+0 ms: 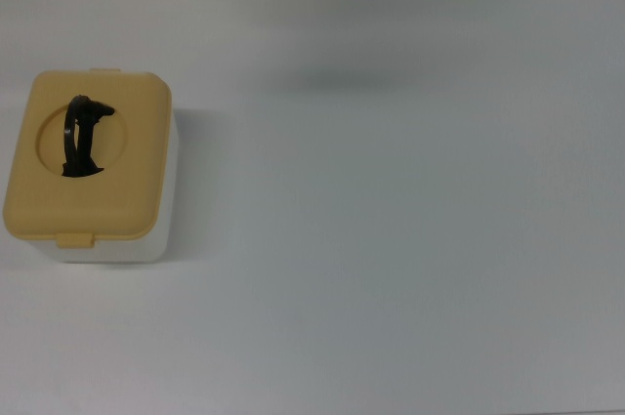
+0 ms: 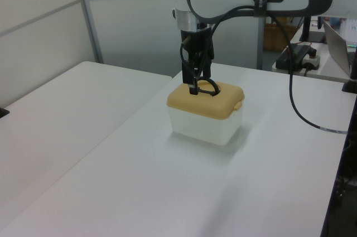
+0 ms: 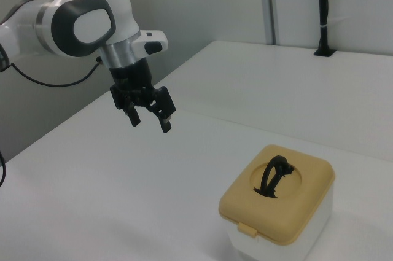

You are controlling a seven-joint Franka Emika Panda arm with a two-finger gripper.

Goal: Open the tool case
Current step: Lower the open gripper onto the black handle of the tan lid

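Currently gripper (image 3: 149, 118) hangs above tabletop (image 3: 123, 199), fingers spread wide, empty. Tool case (image 3: 279, 209) sits well apart, below and toward right view's right; lid (image 1: 88, 156) shut, handle (image 1: 83, 135) upright.

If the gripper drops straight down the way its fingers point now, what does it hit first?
Most likely bare table. The open gripper hangs in the air well clear of the tool case, its fingers pointing roughly down. Depth is hard to judge, but the case looks off that line.
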